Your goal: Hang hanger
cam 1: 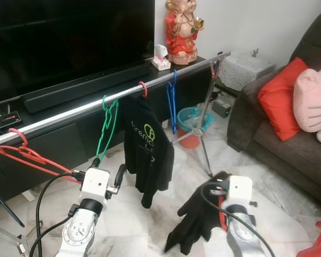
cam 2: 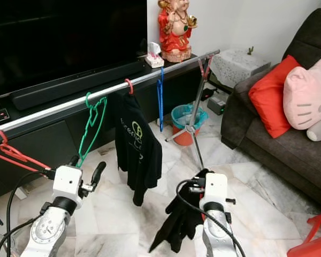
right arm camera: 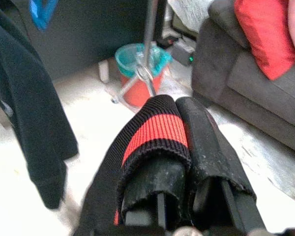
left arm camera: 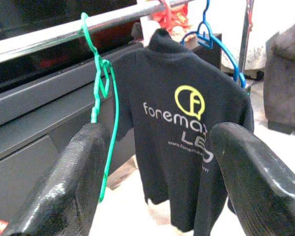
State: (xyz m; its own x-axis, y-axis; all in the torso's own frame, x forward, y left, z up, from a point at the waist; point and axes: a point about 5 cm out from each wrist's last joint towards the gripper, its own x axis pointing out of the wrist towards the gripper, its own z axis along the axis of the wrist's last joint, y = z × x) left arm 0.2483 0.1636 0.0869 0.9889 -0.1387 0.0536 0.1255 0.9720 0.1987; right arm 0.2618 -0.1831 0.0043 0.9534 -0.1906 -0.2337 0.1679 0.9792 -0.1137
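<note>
Left wrist view: green hanger (left arm camera: 102,88) on rail (left arm camera: 54,37), beyond parted left end effector (left arm camera: 157,182).
Right end effector (right arm camera: 179,147): clamped on black-red garment (right arm camera: 155,130), below rail.

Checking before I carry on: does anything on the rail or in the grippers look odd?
Yes. The green hanger dangles twisted and empty from the rail. The right gripper is shut on a black garment with no hanger visible in it. The left gripper is open and empty.
</note>
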